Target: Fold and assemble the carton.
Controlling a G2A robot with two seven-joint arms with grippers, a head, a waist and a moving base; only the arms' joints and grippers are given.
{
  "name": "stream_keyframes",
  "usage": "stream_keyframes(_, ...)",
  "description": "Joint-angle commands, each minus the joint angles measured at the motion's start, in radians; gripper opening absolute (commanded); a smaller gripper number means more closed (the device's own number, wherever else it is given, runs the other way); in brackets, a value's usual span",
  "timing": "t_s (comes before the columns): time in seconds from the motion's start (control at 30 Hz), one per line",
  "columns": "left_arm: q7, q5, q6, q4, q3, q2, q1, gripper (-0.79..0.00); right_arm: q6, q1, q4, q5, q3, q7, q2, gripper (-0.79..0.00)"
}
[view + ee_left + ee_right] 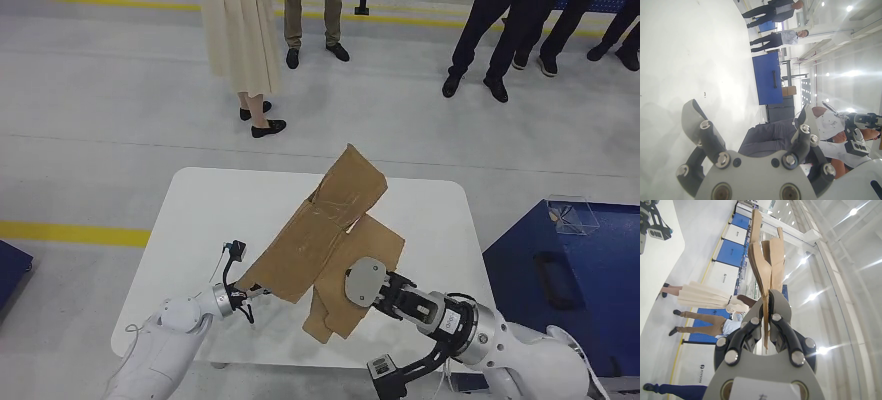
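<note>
- The carton [325, 235], a flattened brown sheet, is held raised over the white tabletop [200, 230] at the centre of the top view.
- The right gripper [767, 294] is clamped on 1 edge of the carton.
- The left gripper [747, 108] is spread wide, holding nothing, and is placed near the carton's lower left corner.

A flattened brown carton [320, 225] hangs tilted over the middle of the white table [200, 220]. Its long panel rises from the near left toward the far edge, and a second panel spreads beneath it toward the near edge. The right gripper [358, 286] clasps that lower panel over the table's near right part. The left gripper [243, 292] sits just beside the carton's lowest left corner. Past the table's right edge stands a blue cabinet [560, 290] with a clear box [572, 213] on top.
</note>
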Motion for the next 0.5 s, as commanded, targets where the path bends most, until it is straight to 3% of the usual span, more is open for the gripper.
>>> stream_keyframes(0.0, 0.000, 0.000, 0.000, 0.000, 0.000, 0.000, 0.000, 0.000, 0.021, -0.025, 0.000, 0.000, -0.016, 0.024, -0.001, -0.785)
stream_keyframes(0.1, 0.000, 0.000, 0.000, 0.000, 0.000, 0.000, 0.000, 0.000, -0.043, -0.023, 0.000, 0.136, -0.007, 0.025, -0.003, -0.785)
stream_keyframes(0.2, 0.000, 0.000, 0.000, 0.000, 0.000, 0.000, 0.000, 0.000, -0.195, 0.012, 0.000, 0.387, 0.053, -0.005, -0.003, -0.785)
stream_keyframes(0.33, 0.000, 0.000, 0.000, 0.000, 0.000, 0.000, 0.000, 0.000, -0.614, 0.043, 0.000, 0.931, 0.186, -0.037, 0.001, -0.785)
stream_keyframes(0.47, 0.000, 0.000, 0.000, 0.000, 0.000, 0.000, 0.000, 0.000, -0.943, 0.025, 0.000, 1.400, 0.315, 0.084, 0.008, -0.785)
